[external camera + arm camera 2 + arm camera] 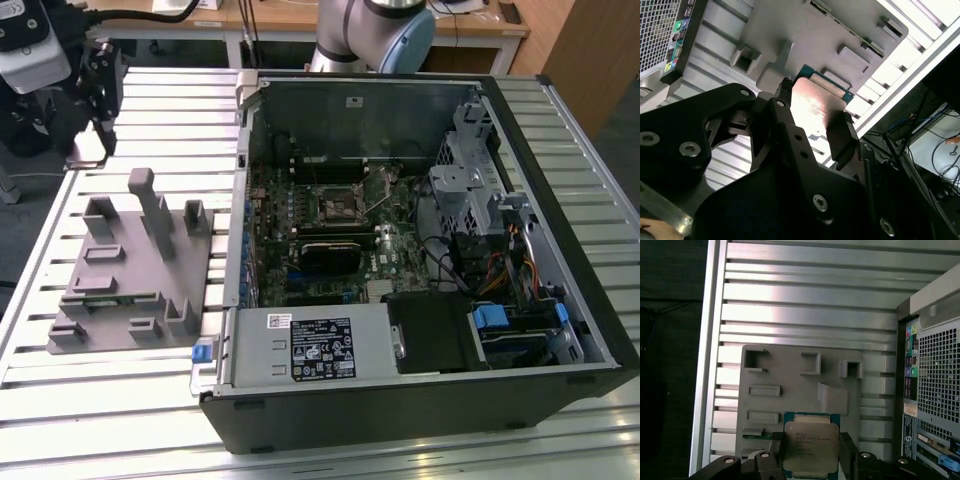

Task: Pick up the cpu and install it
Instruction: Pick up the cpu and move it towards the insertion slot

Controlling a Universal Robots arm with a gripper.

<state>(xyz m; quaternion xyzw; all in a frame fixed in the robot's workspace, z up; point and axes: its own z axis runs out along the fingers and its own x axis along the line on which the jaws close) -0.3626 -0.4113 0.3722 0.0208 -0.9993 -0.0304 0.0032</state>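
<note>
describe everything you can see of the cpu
The cpu is a thin square chip: a silver metal lid with print, set on a green board that shows at the rim. The gripper clamps two opposite edges, holding it flat above the grey parts holder. In the second wrist view the lid shows a reddish sheen.

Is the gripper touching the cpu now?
Touching. In the first wrist view, both fingers press flush against opposite edges of the cpu, no gap.
</note>
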